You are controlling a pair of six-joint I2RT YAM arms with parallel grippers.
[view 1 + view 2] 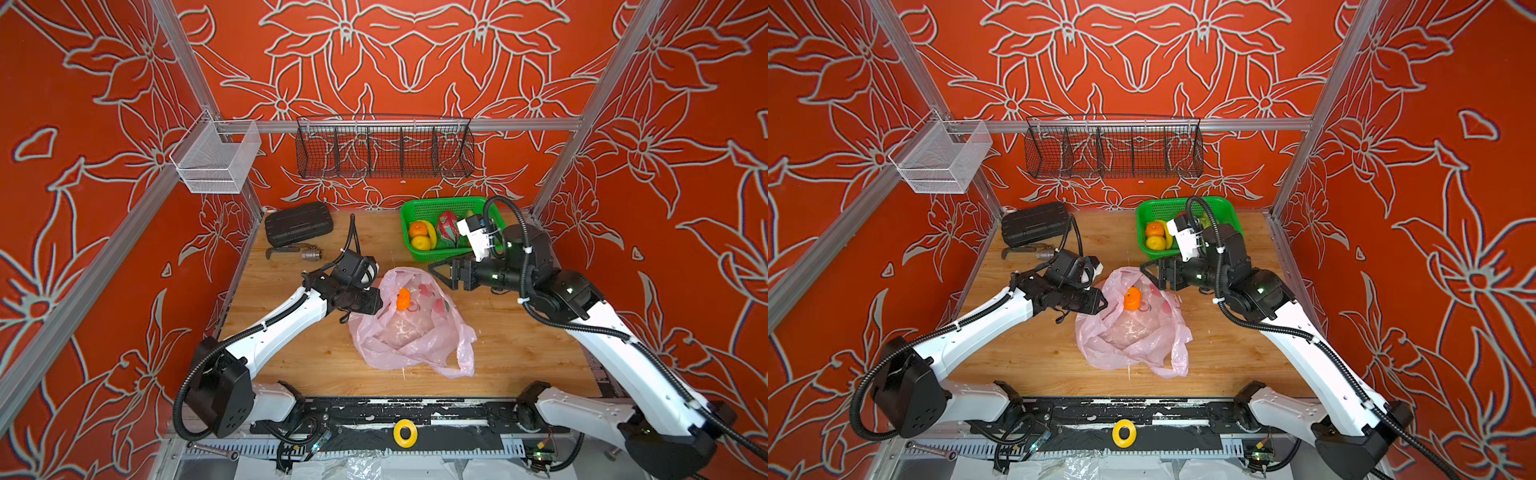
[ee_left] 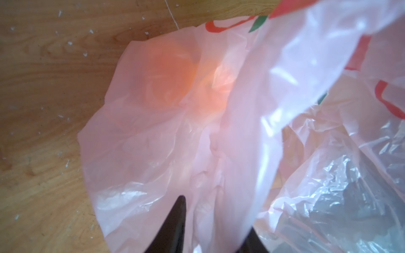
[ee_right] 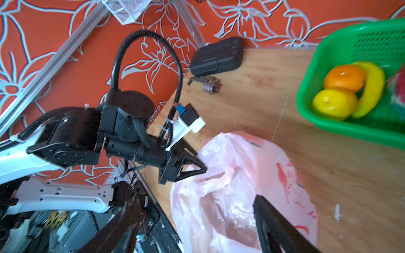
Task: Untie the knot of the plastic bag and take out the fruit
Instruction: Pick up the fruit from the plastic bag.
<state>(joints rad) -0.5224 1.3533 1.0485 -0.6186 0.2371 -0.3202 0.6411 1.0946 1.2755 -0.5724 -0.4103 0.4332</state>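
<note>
- The left gripper [image 2: 215,221] has its jaws standing narrow, with a fold of pale pink film running up between the fingers [image 2: 178,219]. The film hides most of one finger, so I cannot tell whether the fold is truly pinched. That grip should be sure before anything else moves.
- The right gripper [image 3: 198,208] hangs with its jaws spread wide and nothing in them, just beside the far right edge of the plastic bag [image 1: 415,332].
- No knot shows in any view — the bag's mouth looks loose and slumped open. I judge the untying done and the step in hand to be fetching out the fruit.
- Two oranges lie in the bag near the left gripper. The left wrist view shows them only as a glow through the film.
- The best way, I judge, is to draw the left-hand rim up and away from the oranges so the mouth gapes. The right jaws should then come down on the fruit's bare sides — not through a layer of film, which would drag the bag along.
- Film this thin will likely slip and cling, so a slow lift should keep the oranges from rolling.
- The green basket [image 1: 440,200] stands at the far right of the table [image 1: 519,345]. It already holds an orange, a lemon, a banana and a dragon fruit [image 1: 448,228], and is the likely place for these oranges.
</note>
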